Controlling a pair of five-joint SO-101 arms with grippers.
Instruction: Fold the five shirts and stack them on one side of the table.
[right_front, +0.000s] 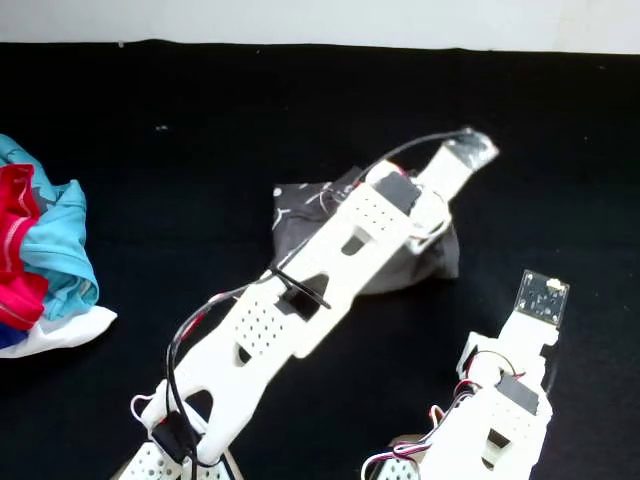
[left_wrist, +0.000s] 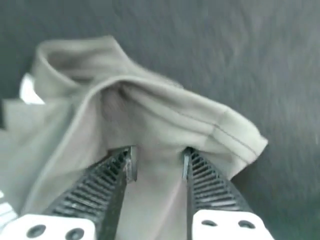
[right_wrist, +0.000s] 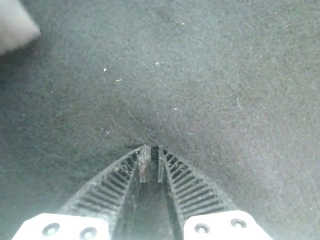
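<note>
A crumpled dark grey shirt (right_front: 297, 206) lies near the middle of the black table. The left arm (right_front: 330, 270) stretches from the front edge over this shirt. In the left wrist view my left gripper (left_wrist: 157, 161) is open, its fingers (left_wrist: 117, 175) set down on a raised fold of the grey shirt (left_wrist: 165, 115), with cloth lying between them. The right arm (right_front: 505, 400) stands at the front right, apart from the shirt. My right gripper (right_wrist: 151, 161) is shut on nothing and hangs just above bare table.
A loose pile of shirts (right_front: 45, 255) in turquoise, red, blue and white sits at the table's left edge. The black tablecloth (right_front: 200, 130) is bare at the back and between the pile and the grey shirt. A pale wall edge runs along the far side.
</note>
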